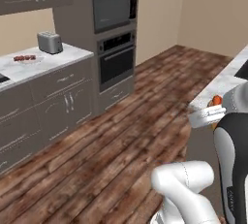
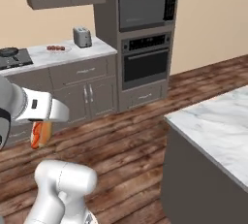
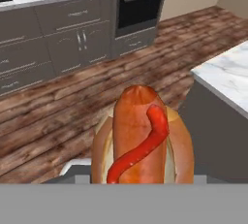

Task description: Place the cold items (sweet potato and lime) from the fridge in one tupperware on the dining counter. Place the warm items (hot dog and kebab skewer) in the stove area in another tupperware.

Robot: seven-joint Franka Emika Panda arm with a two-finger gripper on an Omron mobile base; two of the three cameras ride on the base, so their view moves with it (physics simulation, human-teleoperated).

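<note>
Above the wood floor [image 3: 58,111], hot dog [image 3: 140,136]: orange-red sausage, tan bun.

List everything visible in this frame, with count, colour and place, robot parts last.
hot dog: one, red sausage in a tan bun, held in the gripper above the wood floor
kebab skewer: one, reddish-brown chunks, on a pale plate on the stove counter beside the toaster
toaster: one, grey, at the counter's end nearest the ovens
cooktop: one, black, set in the pale counter
cabinets: grey, under and above the stove counter
wall ovens: two, dark, stacked in a tall grey unit
dining counter: one, white marble with grey veins, on the right
floor: brown wood planks
gripper: one, white hand, shut on the hot dog
</note>
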